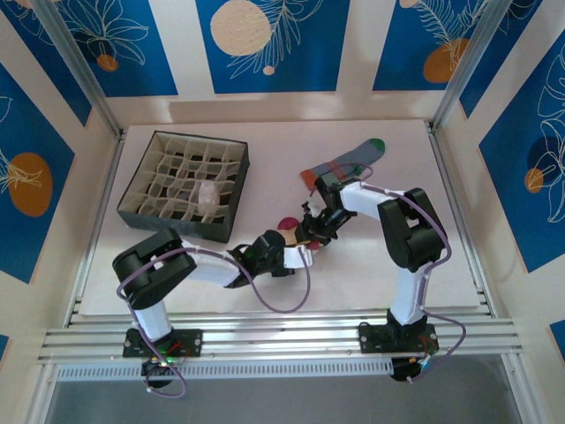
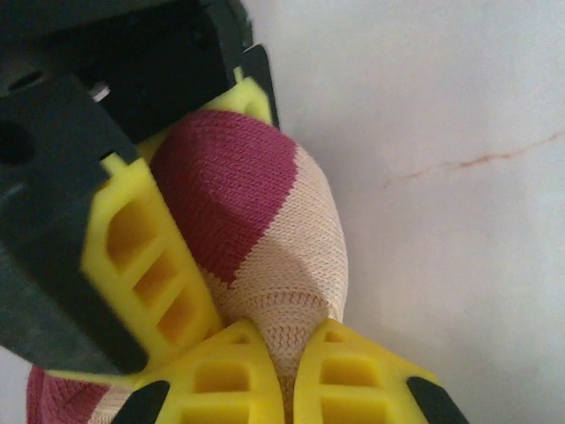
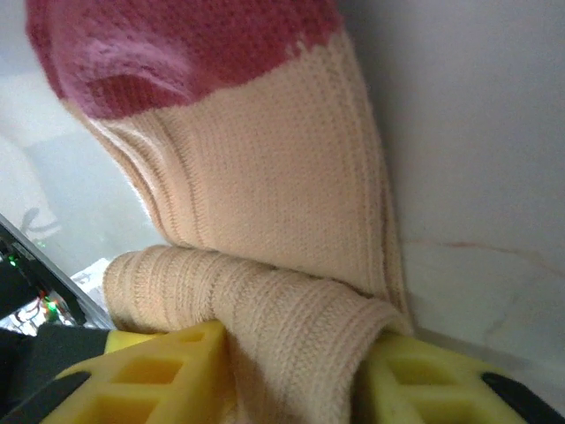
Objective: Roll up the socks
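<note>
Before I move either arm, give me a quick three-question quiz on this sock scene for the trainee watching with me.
1. True or false: the left gripper is shut on the peach sock.
2. Fill in: the grey-blue sock lying flat at the far side has a ___ toe.
3. Pick one: where is the white sock?
A) in a compartment of the divider box
B) draped over the box's rim
C) lying outside the box

Key: 1 true; 2 green; 3 A.
</note>
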Controlling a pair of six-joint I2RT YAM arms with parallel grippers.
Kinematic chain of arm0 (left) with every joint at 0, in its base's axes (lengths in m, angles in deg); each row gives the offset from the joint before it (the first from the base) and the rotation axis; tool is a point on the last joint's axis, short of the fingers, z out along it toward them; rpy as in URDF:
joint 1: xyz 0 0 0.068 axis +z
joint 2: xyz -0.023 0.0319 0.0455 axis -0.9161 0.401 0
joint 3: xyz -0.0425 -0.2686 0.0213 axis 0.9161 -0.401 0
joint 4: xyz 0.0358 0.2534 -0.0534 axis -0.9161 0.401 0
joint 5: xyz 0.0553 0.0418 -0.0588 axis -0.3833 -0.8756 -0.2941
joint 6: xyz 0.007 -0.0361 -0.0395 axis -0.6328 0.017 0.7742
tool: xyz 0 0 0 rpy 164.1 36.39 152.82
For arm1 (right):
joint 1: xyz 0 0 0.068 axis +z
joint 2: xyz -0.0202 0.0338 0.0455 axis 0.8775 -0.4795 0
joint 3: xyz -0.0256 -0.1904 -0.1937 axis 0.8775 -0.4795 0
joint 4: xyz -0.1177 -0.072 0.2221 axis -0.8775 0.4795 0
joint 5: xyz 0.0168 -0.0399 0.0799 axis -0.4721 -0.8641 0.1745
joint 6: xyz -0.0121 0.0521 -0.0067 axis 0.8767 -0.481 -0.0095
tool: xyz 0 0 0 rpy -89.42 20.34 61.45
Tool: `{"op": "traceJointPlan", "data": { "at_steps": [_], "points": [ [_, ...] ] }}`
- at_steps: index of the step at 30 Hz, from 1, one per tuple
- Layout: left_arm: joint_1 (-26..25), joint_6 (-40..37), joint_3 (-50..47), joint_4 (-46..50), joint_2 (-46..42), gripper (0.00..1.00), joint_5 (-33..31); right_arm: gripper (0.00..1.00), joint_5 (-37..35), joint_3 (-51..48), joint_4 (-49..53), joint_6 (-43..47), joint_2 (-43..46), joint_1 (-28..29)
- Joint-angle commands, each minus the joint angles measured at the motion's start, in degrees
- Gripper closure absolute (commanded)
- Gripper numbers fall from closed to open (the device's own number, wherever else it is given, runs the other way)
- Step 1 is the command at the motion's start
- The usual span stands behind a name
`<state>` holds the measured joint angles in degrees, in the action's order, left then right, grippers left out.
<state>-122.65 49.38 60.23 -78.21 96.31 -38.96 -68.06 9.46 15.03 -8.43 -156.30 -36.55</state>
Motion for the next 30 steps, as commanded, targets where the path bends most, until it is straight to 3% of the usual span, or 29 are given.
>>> {"op": "traceJointPlan", "data": {
  "at_steps": [1, 4, 10, 19, 24, 30],
  "points": [
    [1.4, 5.2, -0.2, 4.0, 1.9, 1.0, 3.5, 0.49, -1.9, -4.5, 2.5, -0.1, 1.9, -1.1],
    [4.6, 9.4, 0.3, 7.6, 0.9, 1.0, 13.7, 0.44, 2.0, -6.4, -0.4, -0.1, 6.2, -3.5],
    [11.6, 17.6, 3.3, 12.4, 3.0, 1.0, 35.3, 0.43, 5.9, -9.2, -8.8, -2.3, 12.2, -6.7],
    [18.6, 25.6, 5.6, 14.3, 6.7, 1.0, 45.2, 0.43, 12.0, -11.3, -21.7, -5.1, 8.3, -7.4],
    [22.5, 32.5, 11.1, 21.5, 11.6, 1.0, 47.9, 0.43, 15.7, -12.8, -26.3, -5.4, 6.2, -7.1],
    [25.7, 43.1, 7.8, 12.2, 13.7, 1.0, 48.7, 0.52, 18.4, -16.0, -29.4, -4.7, 5.3, -7.0]
  ]
}}
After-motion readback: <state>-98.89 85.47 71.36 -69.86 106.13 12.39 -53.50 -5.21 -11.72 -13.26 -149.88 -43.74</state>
